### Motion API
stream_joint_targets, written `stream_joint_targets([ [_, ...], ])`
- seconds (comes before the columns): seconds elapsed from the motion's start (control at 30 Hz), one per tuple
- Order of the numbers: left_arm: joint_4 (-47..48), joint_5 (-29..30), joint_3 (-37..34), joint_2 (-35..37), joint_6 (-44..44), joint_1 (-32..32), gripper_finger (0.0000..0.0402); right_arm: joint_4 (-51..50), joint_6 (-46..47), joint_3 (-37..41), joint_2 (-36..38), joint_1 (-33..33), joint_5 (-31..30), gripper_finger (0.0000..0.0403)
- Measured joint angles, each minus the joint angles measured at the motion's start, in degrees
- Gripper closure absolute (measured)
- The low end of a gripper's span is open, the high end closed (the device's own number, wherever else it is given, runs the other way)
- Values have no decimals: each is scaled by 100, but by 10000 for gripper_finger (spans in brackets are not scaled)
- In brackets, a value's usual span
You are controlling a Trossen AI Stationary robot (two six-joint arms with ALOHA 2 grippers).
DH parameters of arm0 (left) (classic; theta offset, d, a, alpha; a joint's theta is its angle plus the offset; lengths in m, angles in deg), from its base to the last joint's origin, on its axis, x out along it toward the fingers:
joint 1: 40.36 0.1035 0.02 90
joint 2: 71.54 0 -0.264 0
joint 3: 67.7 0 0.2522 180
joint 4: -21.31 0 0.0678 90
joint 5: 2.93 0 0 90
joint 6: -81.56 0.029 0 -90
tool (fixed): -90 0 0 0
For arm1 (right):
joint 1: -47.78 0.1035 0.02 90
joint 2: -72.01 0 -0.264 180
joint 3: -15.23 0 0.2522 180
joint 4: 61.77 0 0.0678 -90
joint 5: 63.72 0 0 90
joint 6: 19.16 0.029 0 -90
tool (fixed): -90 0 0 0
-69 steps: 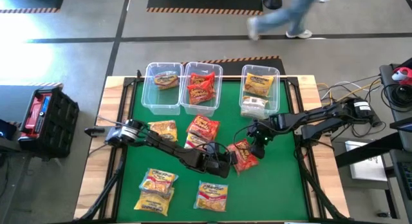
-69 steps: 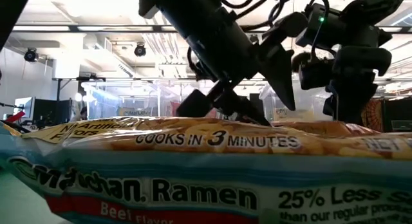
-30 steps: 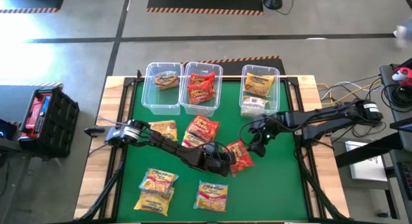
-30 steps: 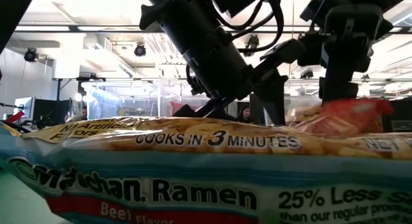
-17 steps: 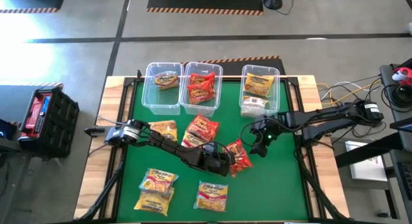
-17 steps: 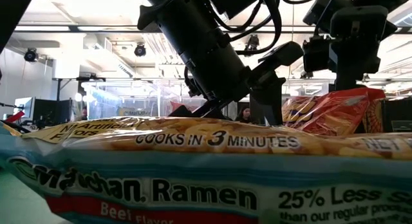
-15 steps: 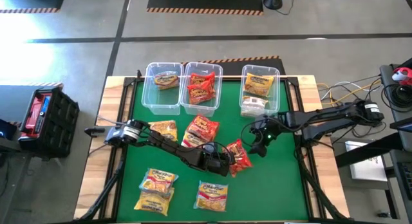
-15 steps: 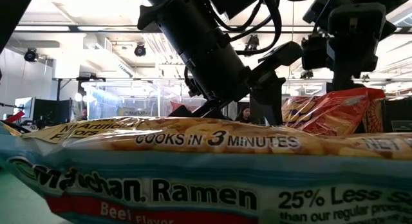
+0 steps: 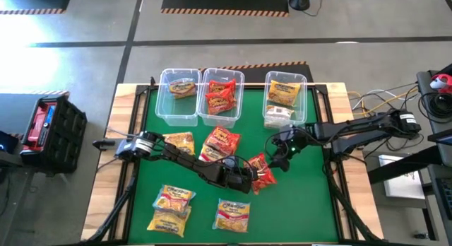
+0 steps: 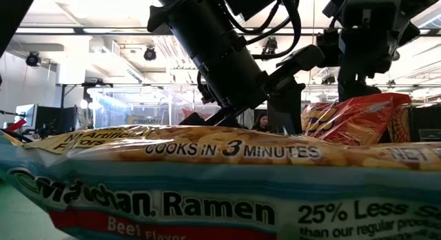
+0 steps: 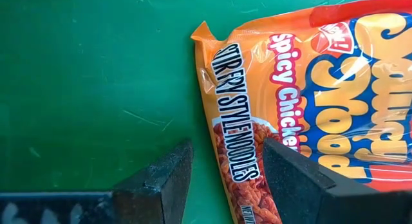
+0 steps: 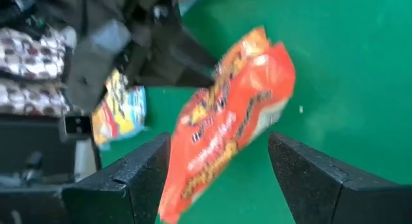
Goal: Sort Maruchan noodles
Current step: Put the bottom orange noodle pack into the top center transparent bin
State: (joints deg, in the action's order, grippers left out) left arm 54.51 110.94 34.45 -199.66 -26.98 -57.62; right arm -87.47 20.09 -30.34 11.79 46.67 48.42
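Maruchan noodles are partly sorted: packets already sit in the three clear bins at the far side of the green mat, several more lie loose, and the one in play is the orange-red spicy chicken packet between the two claws. The left gripper is part open around that packet's edge, its fingers straddling the printed seam, and does not hold it. The right gripper hangs around the packet's far end, jaws part open, touching nothing. The risk, as I judge it, is in the handover: the wrapper is slick and crinkly and not pinched by either claw, so it could slide out or twist. If the right claw closes on a corner, the packet could drop onto a neighbouring packet beside the left claw.
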Motion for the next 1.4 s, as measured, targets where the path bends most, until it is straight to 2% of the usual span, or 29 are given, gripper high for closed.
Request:
stream_joint_targets([
  [0.17, 0, -5, -1, 0, -1, 7, 232, 123, 192, 18, -176, 11, -407, 154],
  [0.8, 6, 15, -3, 0, 1, 11, 232, 1179, 621, 15, -1347, 395, -418, 159],
  [1.03, 0, 96, -3, -1, 1, 10, 232, 1431, 686, 15, -1611, 491, -443, 198],
  [1.17, -65, 499, -14, -13, 3, -38, 232, 1447, 710, 11, -1655, 492, -434, 228],
  [1.4, -140, 794, -21, 0, -5, -158, 232, 1416, 678, 9, -1549, 492, -462, 259],
])
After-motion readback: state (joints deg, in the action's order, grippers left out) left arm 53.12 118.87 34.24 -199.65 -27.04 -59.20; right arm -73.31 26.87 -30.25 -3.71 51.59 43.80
